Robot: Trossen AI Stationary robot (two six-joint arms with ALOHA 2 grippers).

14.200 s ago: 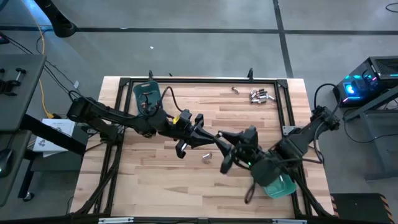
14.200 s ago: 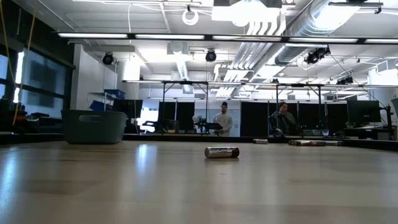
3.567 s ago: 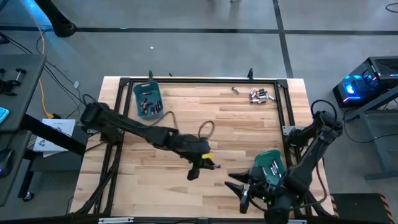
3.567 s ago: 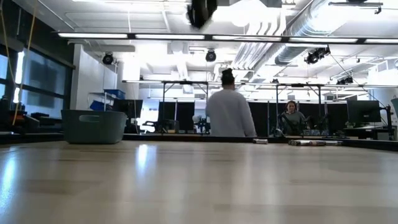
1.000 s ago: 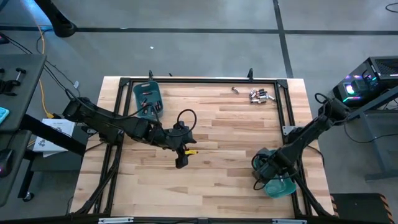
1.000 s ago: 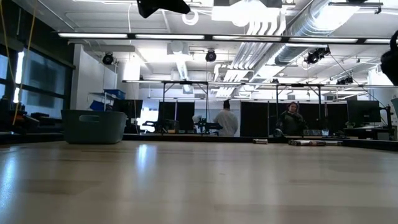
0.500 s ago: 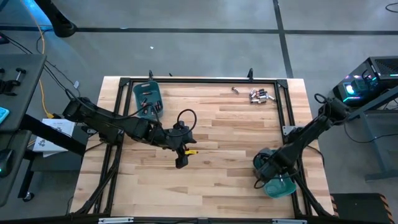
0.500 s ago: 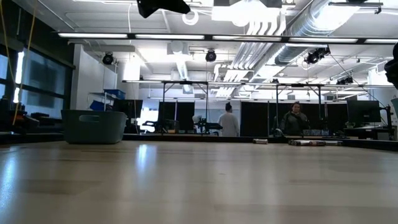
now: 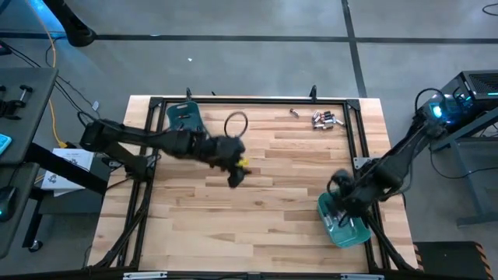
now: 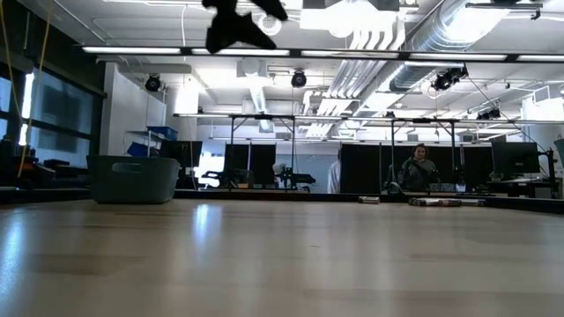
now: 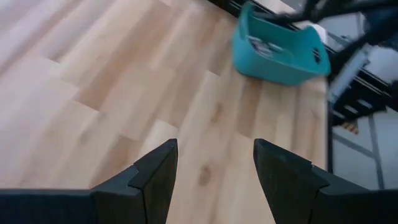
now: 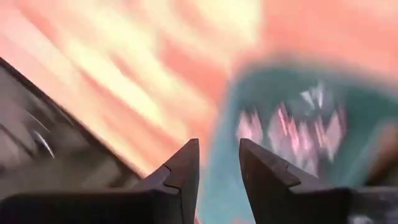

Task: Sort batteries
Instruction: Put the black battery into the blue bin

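Teal bin (image 9: 343,219) near right on surface (image 9: 288,194) holds sorted batteries (image 9: 340,220); right end effector (image 9: 341,204) above it, fingers slightly apart, empty. Left end effector (image 9: 234,177) mid-surface, wide open, empty. Unsorted batteries (image 9: 326,120) far right. Risk: arms clashing if both reach pile.

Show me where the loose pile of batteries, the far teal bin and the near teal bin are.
loose pile of batteries (image 9: 327,120), high view, middle of the cluster.
far teal bin (image 9: 184,118), high view, its floor.
near teal bin (image 9: 355,236), high view, its near rim.
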